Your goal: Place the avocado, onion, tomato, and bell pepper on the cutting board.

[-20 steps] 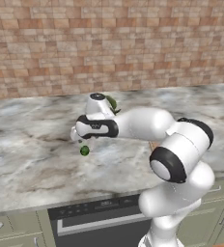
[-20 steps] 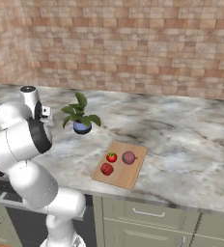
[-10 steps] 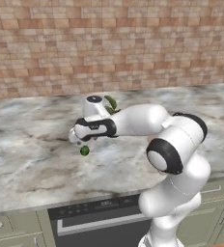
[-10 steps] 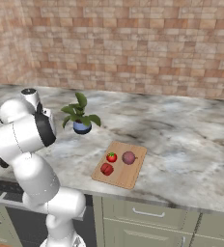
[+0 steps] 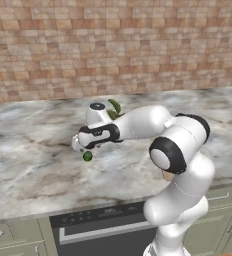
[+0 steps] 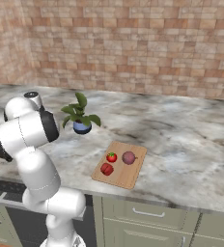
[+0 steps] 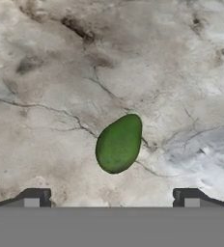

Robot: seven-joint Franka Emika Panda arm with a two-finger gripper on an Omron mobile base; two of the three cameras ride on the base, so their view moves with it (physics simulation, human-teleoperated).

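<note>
Gripper: jaws wide, holding nothing, fingertips at the hand view's bottom edge.
Avocado: mid-frame, on the marble counter, above the gap between the fingertips, untouched.
Cutting board: right base view centre, carrying tomato, onion, bell pepper.

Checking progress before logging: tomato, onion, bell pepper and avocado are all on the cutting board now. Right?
Not quite. The avocado is not on the board; it lies on the marble counter below the open tool, as the hand view shows. The right base view shows the tomato, onion and bell pepper on the cutting board.
</note>
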